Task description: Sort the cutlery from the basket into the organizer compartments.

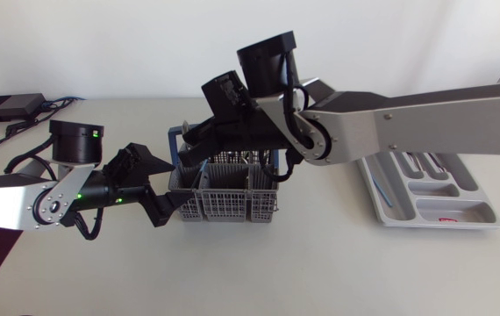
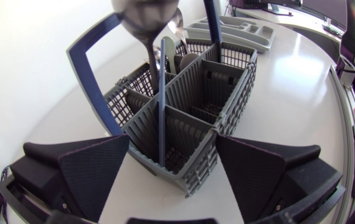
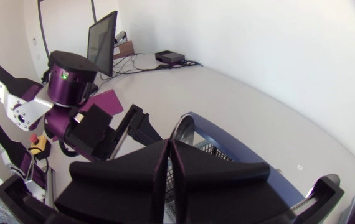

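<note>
White bench [image 1: 320, 272], sorting judged barely under way. At left, the left gripper [image 1: 175, 183] is seen with fingers spread wide, one on each side of the near end of the basket [image 1: 232, 204], neither clearly touching it. The basket is stood mid-bench and is still stocked: more cutlery [image 2: 187, 61] can be made out upright in its compartments. Over it, the right gripper [image 3: 169, 144] is shown with fingers pressed together on what appears to be a spoon [image 2: 147, 18], its bowl above the basket rim, its handle not yet clear of the mesh. Well apart at right, the organizer [image 1: 425, 209] is seen with a few pieces seemingly laid in its long slots. Most of the job is judged to remain.
</note>
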